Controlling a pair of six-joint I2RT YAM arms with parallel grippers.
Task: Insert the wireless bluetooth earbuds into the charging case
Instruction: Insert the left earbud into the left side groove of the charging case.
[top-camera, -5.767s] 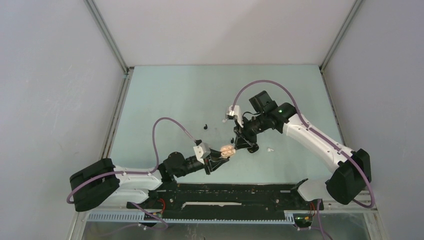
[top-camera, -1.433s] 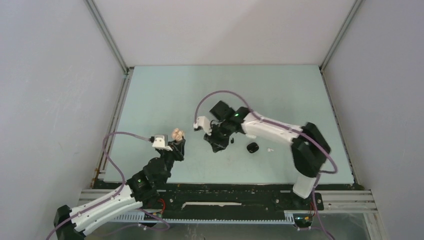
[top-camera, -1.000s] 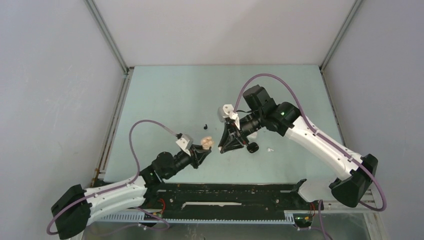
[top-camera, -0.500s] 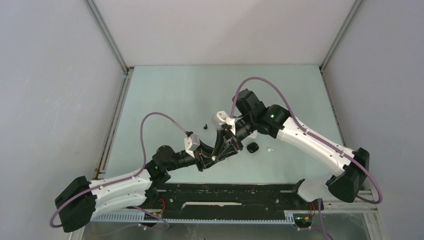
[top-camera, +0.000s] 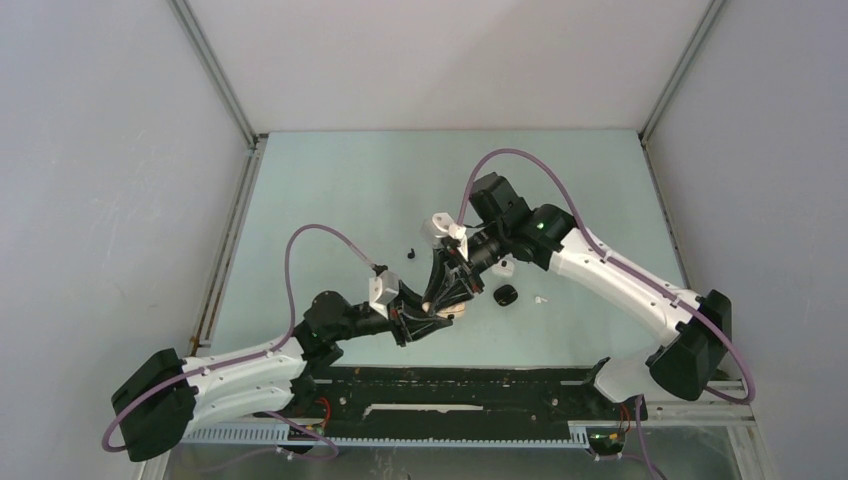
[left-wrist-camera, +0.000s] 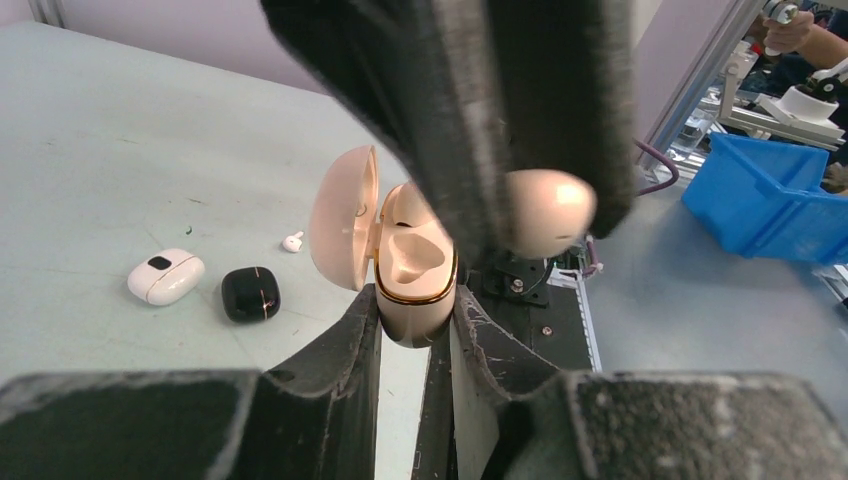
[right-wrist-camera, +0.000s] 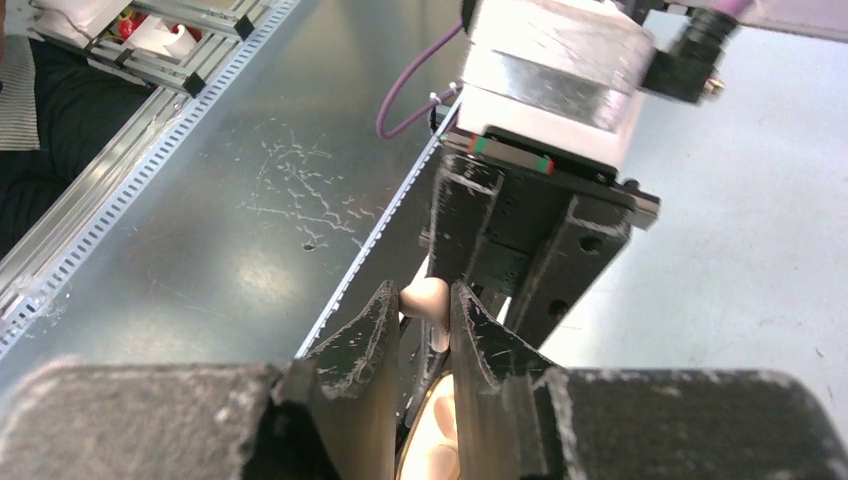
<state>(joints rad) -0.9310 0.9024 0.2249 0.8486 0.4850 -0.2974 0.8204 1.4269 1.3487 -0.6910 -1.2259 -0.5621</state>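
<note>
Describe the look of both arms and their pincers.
Both the left arm and the right arm have white shells with black joints, each trailing a looping purple cable. The right one shows a green light. The left pincer and right pincer have black, scuffed, tapering fingers.

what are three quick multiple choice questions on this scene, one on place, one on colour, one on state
1. The cream case sits in: A the left gripper B the right gripper C neither gripper
2. The earbud that the right gripper pinches is: A black B cream C blue
3. The cream case's lid is: A shut B open C missing
Answers: 1 A, the left gripper clamps its base; 2 B, it matches the case; 3 B, the lid stands swung aside, baring the inside.
</note>
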